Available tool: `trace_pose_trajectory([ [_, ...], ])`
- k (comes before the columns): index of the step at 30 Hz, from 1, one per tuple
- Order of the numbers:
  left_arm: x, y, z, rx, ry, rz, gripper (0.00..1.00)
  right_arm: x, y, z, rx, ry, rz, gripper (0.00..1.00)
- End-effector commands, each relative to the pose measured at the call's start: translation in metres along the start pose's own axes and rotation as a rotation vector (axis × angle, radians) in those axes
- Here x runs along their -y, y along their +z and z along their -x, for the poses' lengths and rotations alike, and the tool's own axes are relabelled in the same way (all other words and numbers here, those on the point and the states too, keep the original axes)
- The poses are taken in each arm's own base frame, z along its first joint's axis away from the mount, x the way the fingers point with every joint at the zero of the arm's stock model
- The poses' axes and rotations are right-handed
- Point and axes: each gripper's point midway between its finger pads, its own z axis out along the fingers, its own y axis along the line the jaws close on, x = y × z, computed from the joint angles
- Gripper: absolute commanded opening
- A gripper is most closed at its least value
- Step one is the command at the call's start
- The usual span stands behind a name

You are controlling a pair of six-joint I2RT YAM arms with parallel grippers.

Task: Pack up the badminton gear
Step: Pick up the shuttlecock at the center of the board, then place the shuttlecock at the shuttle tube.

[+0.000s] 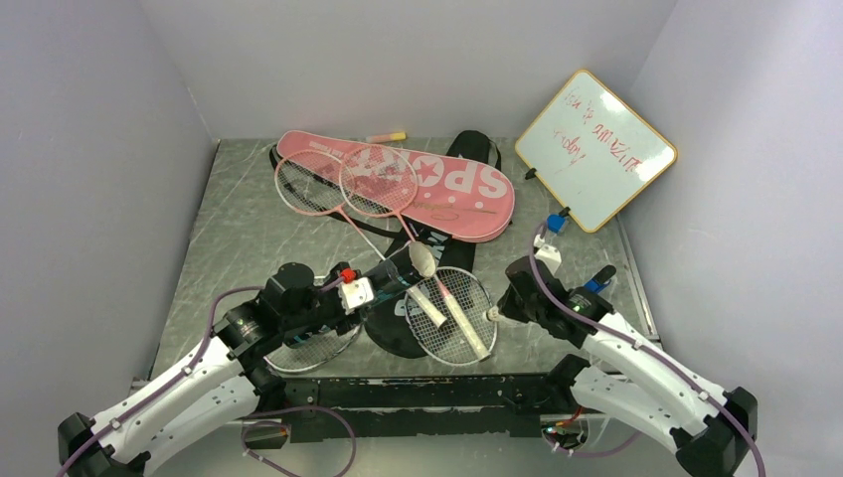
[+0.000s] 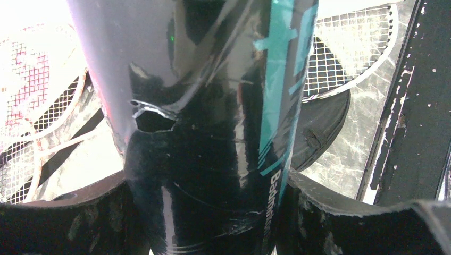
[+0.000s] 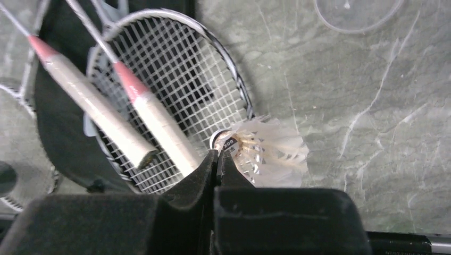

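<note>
Shuttlecock (image 3: pixel 266 151): on the grey table (image 3: pixel 345 106) or held up off it, impossible to tell, cork end right at the rim of the white-framed racket (image 3: pixel 175 69). Right gripper (image 3: pixel 215 162): fully closed, tips touching the cork end; pinching the shuttlecock or not, impossible to tell. Dark tube (image 2: pixel 213 133): sits clamped between the fingers (image 2: pixel 69 218) of the left gripper (image 2: pixel 210 212), jaws wide around it, near the black racket cover (image 1: pixel 398 333). Farther back: 2 pink-framed rackets (image 1: pixel 308 186) across the pink cover (image 1: pixel 467 194); whiteboard (image 1: pixel 596 149) propped at the back right.
</note>
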Motion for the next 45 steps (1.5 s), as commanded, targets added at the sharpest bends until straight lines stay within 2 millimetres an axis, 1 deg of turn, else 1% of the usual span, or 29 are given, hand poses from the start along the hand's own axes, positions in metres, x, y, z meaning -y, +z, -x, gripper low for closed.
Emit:
trace_pose_trajectory([
  [1, -0.007, -0.002, 0.031, 0.104, 0.005, 0.012, 0.36, -0.031, -0.035, 0.039, 0.083, 0.009, 0.096, 0.00],
  [3, -0.006, -0.002, 0.033, 0.110, 0.007, 0.006, 0.36, -0.045, -0.053, 0.056, 0.114, -0.006, 0.147, 0.00],
  [5, -0.005, -0.003, 0.034, 0.119, 0.011, 0.000, 0.36, -0.063, -0.075, 0.075, 0.155, -0.030, 0.221, 0.00],
  [8, -0.001, -0.003, 0.037, 0.132, 0.014, -0.020, 0.36, -0.094, -0.113, 0.100, 0.223, -0.063, 0.376, 0.00],
  [10, 0.002, -0.003, 0.039, 0.144, 0.017, -0.037, 0.36, -0.119, -0.142, 0.116, 0.277, -0.091, 0.515, 0.00],
  [12, 0.003, -0.003, 0.039, 0.145, 0.017, -0.041, 0.36, -0.141, -0.170, 0.123, 0.309, -0.131, 0.653, 0.00],
  [14, 0.003, -0.002, 0.039, 0.145, 0.017, -0.043, 0.36, -0.157, -0.194, 0.128, 0.318, -0.164, 0.753, 0.00],
  [15, 0.003, -0.002, 0.039, 0.145, 0.016, -0.046, 0.36, -0.164, -0.202, 0.129, 0.317, -0.181, 0.788, 0.00],
  [17, 0.004, -0.002, 0.038, 0.144, 0.015, -0.049, 0.36, -0.175, -0.213, 0.131, 0.302, -0.210, 0.835, 0.00],
  [20, 0.003, -0.002, 0.037, 0.138, 0.014, -0.043, 0.36, -0.189, -0.225, 0.127, 0.269, -0.266, 0.905, 0.00],
  [22, 0.002, -0.002, 0.037, 0.136, 0.014, -0.038, 0.36, -0.196, -0.230, 0.122, 0.241, -0.303, 0.954, 0.00],
  [24, 0.002, -0.002, 0.037, 0.135, 0.012, -0.039, 0.36, -0.202, -0.230, 0.116, 0.213, -0.331, 0.983, 0.00],
  [26, 0.003, -0.001, 0.037, 0.135, 0.012, -0.043, 0.36, -0.206, -0.224, 0.109, 0.173, -0.353, 0.996, 0.00],
  [32, 0.003, -0.002, 0.037, 0.140, 0.013, -0.043, 0.36, -0.218, -0.196, 0.088, 0.051, -0.378, 1.020, 0.00],
  [34, 0.003, -0.002, 0.037, 0.138, 0.012, -0.041, 0.36, -0.223, -0.191, 0.083, 0.033, -0.374, 1.043, 0.00],
  [37, 0.003, -0.002, 0.036, 0.136, 0.012, -0.040, 0.36, -0.232, -0.186, 0.068, -0.023, -0.377, 1.092, 0.00],
  [40, 0.003, -0.002, 0.037, 0.139, 0.013, -0.043, 0.36, -0.242, -0.193, 0.052, -0.071, -0.397, 1.166, 0.00],
  [43, 0.003, -0.002, 0.037, 0.139, 0.014, -0.043, 0.36, -0.245, -0.197, 0.045, -0.083, -0.410, 1.197, 0.00],
  [44, 0.003, -0.002, 0.037, 0.138, 0.013, -0.043, 0.36, -0.245, -0.197, 0.044, -0.085, -0.413, 1.195, 0.02],
  [45, 0.003, -0.002, 0.037, 0.137, 0.014, -0.043, 0.36, -0.244, -0.197, 0.043, -0.087, -0.417, 1.191, 0.07],
])
